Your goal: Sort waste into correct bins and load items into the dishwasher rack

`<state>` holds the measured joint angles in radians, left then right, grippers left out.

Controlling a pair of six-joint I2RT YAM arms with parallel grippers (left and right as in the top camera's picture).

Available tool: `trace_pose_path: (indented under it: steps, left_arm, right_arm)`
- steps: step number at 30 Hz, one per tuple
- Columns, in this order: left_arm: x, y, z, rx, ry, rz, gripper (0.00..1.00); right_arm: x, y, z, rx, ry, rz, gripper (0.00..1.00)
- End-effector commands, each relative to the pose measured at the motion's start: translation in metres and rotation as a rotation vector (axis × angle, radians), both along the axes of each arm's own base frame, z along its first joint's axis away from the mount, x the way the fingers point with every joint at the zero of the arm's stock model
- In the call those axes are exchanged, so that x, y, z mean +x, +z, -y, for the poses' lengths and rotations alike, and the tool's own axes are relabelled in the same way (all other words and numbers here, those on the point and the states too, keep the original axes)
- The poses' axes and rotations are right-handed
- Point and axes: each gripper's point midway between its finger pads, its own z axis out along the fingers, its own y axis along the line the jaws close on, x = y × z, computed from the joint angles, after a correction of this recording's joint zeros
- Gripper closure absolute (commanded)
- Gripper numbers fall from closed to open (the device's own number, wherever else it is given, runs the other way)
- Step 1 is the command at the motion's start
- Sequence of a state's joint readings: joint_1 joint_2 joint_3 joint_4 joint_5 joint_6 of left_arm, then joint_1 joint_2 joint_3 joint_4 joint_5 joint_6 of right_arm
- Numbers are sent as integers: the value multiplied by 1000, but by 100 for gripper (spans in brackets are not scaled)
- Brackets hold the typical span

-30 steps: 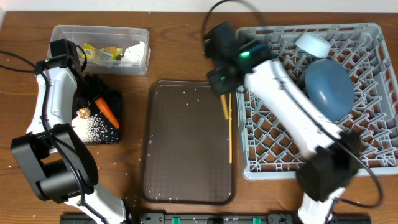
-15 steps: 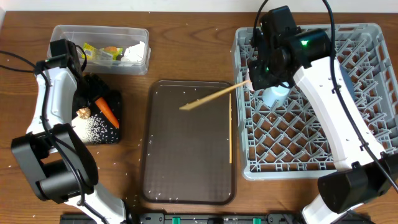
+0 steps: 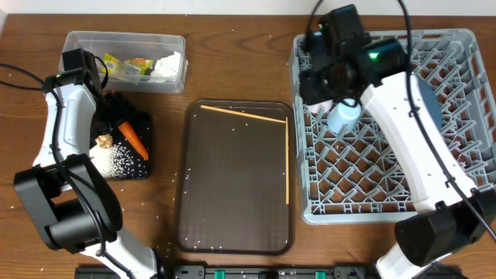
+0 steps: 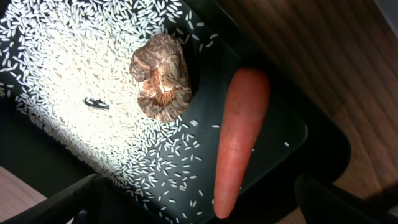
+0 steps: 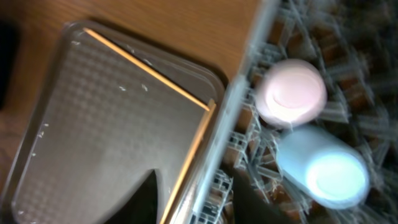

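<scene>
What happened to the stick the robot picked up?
The right pincer lifted one chopstick, swung toward the rack, then let go; the chopstick fell flat across the top of the brown tray. The other chopstick, the carrot and the left arm stayed put.

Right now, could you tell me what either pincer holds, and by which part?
Nothing is held: both chopsticks lie loose on the brown tray; left pincer and right pincer are empty.

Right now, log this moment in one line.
left gripper: open over black rectangular tray | right gripper: open, empty, above grey dishwasher rack edge | two thin wooden chopsticks: on dark brown serving tray
</scene>
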<state>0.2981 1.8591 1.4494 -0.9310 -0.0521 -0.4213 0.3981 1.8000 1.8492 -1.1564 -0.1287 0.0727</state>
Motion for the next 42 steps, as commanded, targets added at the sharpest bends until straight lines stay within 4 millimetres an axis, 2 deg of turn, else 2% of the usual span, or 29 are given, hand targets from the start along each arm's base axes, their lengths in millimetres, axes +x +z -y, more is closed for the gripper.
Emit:
trace_pose_path:
  steps: [1,4,8,11,15,21,25,39,40,42]
  left_arm:
    - [-3,-6,1,-6,1,-20,2]
    - [-3,-6,1,-6,1,-20,2]
    - [-3,-6,1,-6,1,-20,2]
    - [-3,-6,1,-5,1,-20,2]
    - [-3,-6,1,-5,1,-19,2]
    - [-3,-6,1,-5,1,-20,2]
    - [-3,-6,1,-5,1,-20,2]
    - [-3,-6,1,-5,1,-20,2]
    - [-3,-6,1,-5,1,-20,2]
    - [-3,-6,1,-5,1,-20,2]
  right_arm:
    - [-4,-12,-44,-3,172,35,53]
    - [8,-36,-67,-80,260,83,43]
    - [17,-85,-86,-180,405,75,32]
    - [16,-123,-93,-226,504,32,32]
    - [16,-161,-94,-268,587,-12,37]
    - [25,-187,-101,-290,668,11,38]
    - [30,-198,-105,-291,693,25,36]
    - [24,-236,-110,-263,737,-30,36]
    - [23,-238,-110,-263,738,-35,36]
    - [18,-243,-110,-254,744,-59,50]
